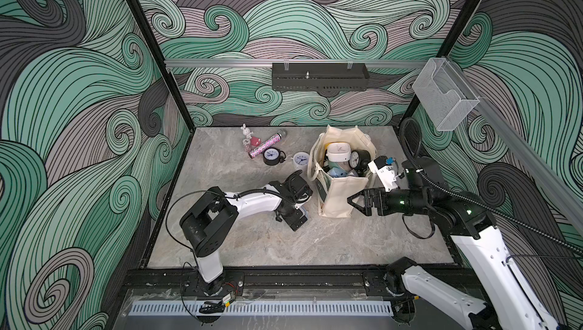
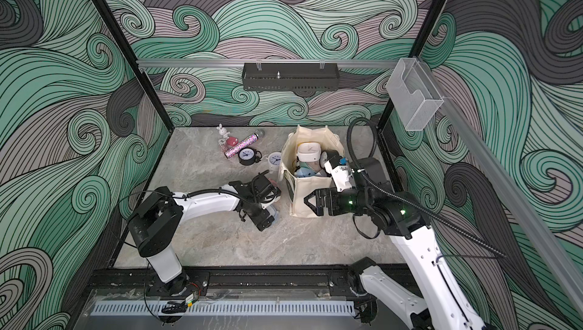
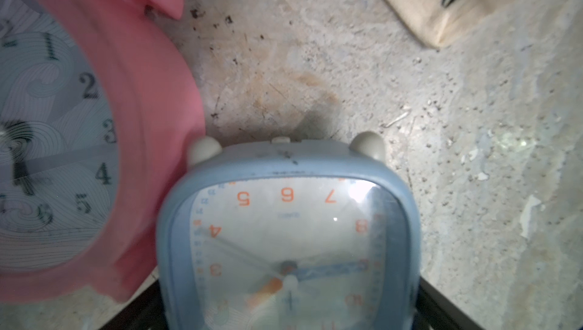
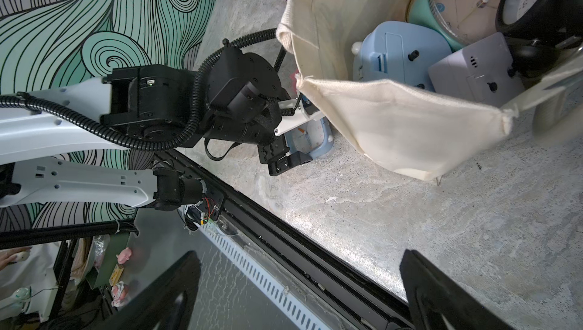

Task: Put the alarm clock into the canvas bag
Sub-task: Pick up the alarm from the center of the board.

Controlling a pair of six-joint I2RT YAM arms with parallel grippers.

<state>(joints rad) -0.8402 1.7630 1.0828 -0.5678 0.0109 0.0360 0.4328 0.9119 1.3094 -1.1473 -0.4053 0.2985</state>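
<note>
A: What could go wrong here?

B: The biggest worry is the canvas bag (image 1: 339, 197). It stands right of the middle. It's soft, and it's piled high with clocks (image 1: 337, 153). I think one more could roll off the pile or tip the bag over.

A: Is anything holding the bag?

B: No. The right gripper (image 1: 356, 207) hangs just in front of the bag's near wall. Its jaws are wide apart with nothing in them.

A: Where's the clock that has to go in?

B: The blue alarm clock (image 3: 284, 218) lies face up on the table, just left of the bag. The left gripper (image 1: 296, 218) is over it with its jaws wide open, one on each side. It isn't squeezing the clock yet.

A: So what's the trouble there?

B: The pink clock (image 3: 142, 123) sits right beside the blue one, maybe touching it. A closing jaw could bump it. The blue clock also looks smooth and rounded at the corners, so I guess it could slip.

A: What's the room like?

B: There are swirly green and grey walls (image 1: 63, 98) all round. The table (image 1: 252, 243) is flat and looks like grey stone, with specks on it up close. A black tray (image 1: 318, 80) hangs on the far wall, and a clear box (image 1: 444, 101) hangs on the right. On the far side of the table lie a black clock (image 1: 271, 156), a white clock (image 1: 301, 159), a glitter tube (image 1: 265, 147) and a tiny bunny (image 1: 244, 131).
</note>
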